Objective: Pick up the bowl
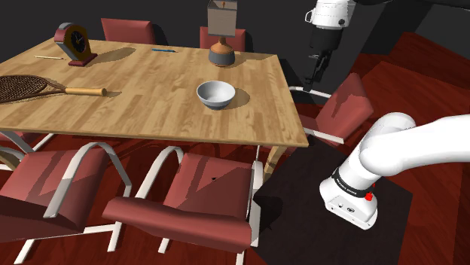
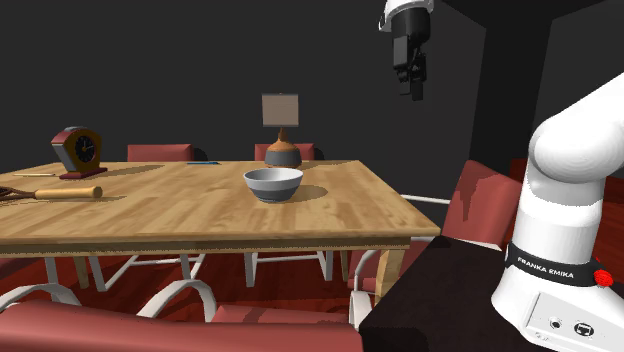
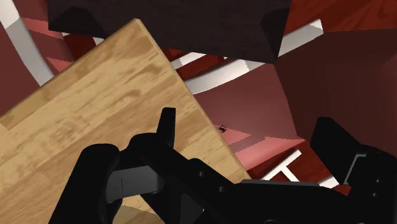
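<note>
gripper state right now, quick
Gripper: open, holding nothing; bowl sits on the table, apart from it.

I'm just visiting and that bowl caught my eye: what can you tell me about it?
The bowl is round, grey outside with a paler inside, and looks empty. It stands upright on the wooden table, some way in front of the lamp, touching only the tabletop. The gripper hangs off to one side, apart from it.
</note>
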Robot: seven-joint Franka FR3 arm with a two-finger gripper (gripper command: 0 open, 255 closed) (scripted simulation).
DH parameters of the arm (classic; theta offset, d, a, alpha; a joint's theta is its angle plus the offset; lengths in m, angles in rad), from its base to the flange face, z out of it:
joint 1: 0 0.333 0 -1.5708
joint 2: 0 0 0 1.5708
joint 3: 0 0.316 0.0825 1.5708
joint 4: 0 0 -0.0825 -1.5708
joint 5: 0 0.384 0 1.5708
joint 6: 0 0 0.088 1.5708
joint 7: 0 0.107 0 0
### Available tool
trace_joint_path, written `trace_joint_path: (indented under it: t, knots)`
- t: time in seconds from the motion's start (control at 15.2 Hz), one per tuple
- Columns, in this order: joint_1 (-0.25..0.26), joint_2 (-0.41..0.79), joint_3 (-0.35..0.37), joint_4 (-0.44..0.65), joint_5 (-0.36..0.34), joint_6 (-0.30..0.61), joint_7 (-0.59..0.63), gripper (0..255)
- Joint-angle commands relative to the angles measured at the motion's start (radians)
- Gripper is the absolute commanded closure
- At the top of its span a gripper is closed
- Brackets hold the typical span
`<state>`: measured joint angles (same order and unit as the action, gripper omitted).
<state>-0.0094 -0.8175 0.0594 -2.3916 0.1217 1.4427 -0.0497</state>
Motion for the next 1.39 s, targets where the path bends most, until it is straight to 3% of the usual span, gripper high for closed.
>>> trace_joint_path:
  t: [0.0,0.66,1.32]
  knots:
    - [0.0,0.0,0.0,0.0,0.0,0.0,0.0,0]
    - [-0.015,0.31,-0.06,0.054,-0.032,0.301,-0.132,0]
    - [-0.019,0.665,-0.104,0.248,-0.013,0.507,-0.256,0]
